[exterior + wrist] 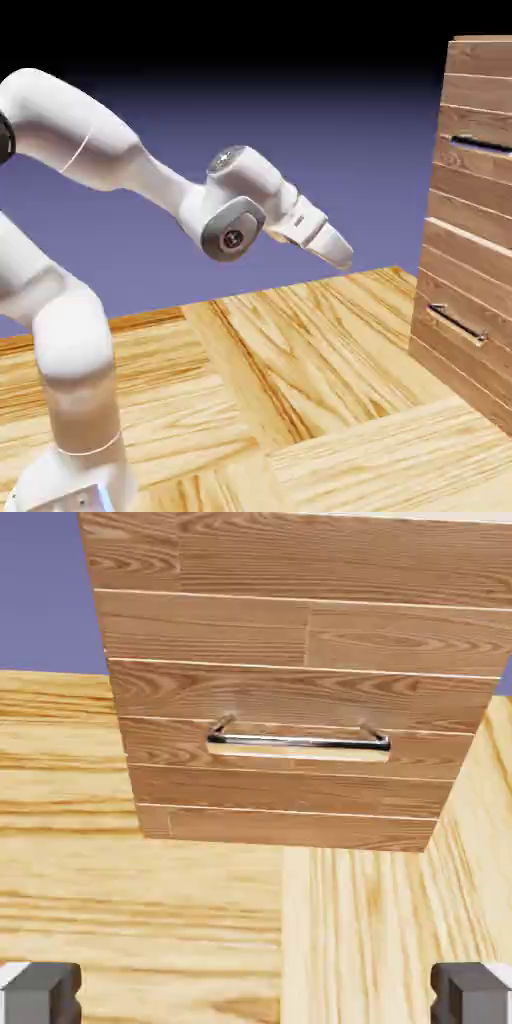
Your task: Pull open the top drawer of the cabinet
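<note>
Gripper (340, 252) in mid-air above the table (300, 400), fingers (40, 992) spread wide apart and empty, pointing down toward the cabinet (470, 220) at the table's right edge; top drawer (475, 150) with dark handle high on its front, well apart from the gripper; lower handle (298, 741) silvery
</note>
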`<move>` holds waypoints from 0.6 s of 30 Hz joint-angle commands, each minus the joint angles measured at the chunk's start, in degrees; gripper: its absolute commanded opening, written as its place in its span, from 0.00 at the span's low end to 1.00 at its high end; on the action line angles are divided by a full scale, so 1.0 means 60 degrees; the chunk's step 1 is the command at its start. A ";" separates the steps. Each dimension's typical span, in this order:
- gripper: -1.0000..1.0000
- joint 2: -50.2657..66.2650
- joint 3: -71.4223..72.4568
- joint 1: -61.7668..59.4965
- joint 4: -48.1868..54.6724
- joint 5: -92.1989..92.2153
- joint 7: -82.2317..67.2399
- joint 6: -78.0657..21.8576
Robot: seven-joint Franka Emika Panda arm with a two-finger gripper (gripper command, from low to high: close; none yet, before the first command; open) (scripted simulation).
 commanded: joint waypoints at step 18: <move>0.50 -0.0471 0.4441 -0.5445 0.3057 0.7476 -0.0590 -0.1052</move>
